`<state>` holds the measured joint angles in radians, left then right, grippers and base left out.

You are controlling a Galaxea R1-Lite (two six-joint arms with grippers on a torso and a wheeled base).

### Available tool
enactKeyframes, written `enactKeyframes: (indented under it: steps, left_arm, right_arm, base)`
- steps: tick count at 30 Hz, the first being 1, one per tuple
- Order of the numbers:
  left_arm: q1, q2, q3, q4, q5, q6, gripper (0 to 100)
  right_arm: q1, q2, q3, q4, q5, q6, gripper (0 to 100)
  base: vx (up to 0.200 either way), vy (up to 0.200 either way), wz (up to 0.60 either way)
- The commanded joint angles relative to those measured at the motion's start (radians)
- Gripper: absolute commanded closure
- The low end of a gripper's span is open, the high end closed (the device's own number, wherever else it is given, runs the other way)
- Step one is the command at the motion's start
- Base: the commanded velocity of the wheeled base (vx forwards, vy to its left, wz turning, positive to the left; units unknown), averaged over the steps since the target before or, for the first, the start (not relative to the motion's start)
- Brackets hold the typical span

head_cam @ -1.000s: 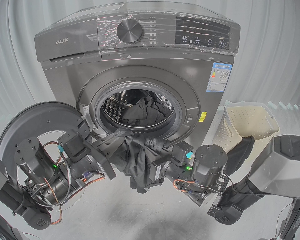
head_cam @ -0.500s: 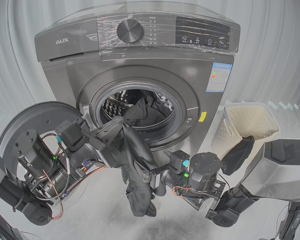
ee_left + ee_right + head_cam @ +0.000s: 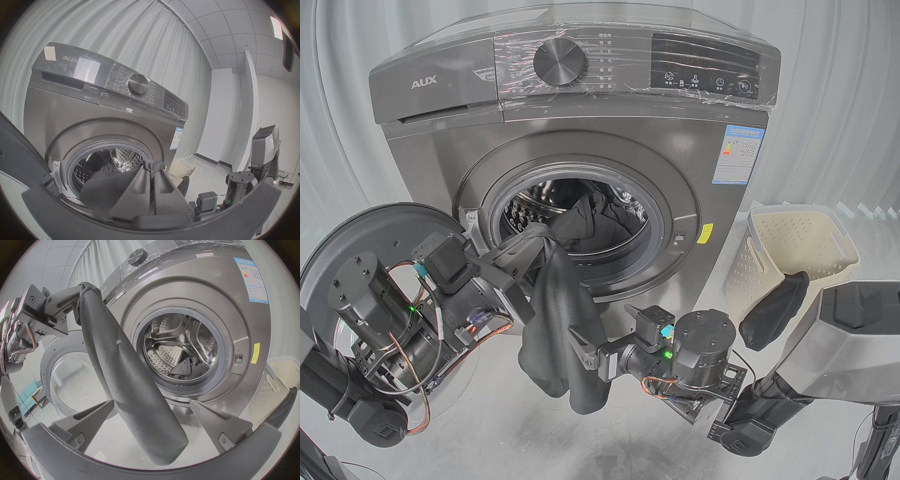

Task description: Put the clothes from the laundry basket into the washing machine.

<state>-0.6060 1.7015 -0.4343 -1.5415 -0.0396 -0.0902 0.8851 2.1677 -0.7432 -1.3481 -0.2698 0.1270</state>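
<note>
Left wrist view, left fingers pinching black garment, right wrist view, right fingers spread

The right gripper had its jaws wide apart, and a dark garment hung down between them. The left gripper pinched the upper end of the garment. Behind, the washer stood open, with dark clothes lying in its drum. A basket stood just beside the washer.
</note>
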Motion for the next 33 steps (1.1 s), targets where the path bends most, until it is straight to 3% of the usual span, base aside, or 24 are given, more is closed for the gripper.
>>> enactKeyframes:
  steps: [1,24,33]
  left_arm:
    - [0.000,0.006,-0.001,0.000,0.000,0.000,100]
    - [0.002,0.021,-0.001,0.000,0.015,0.000,100]
    - [0.002,0.026,-0.004,0.000,0.018,0.000,100]
  right_arm:
    - [0.000,0.004,-0.005,-0.002,0.000,0.000,0]
    - [0.012,0.006,-0.028,-0.017,0.004,-0.015,0]
    - [0.035,0.031,-0.051,-0.042,0.026,-0.033,0]
  base:
    - [0.000,0.000,0.00]
    - [0.000,0.000,0.00]
    - [0.000,0.000,0.00]
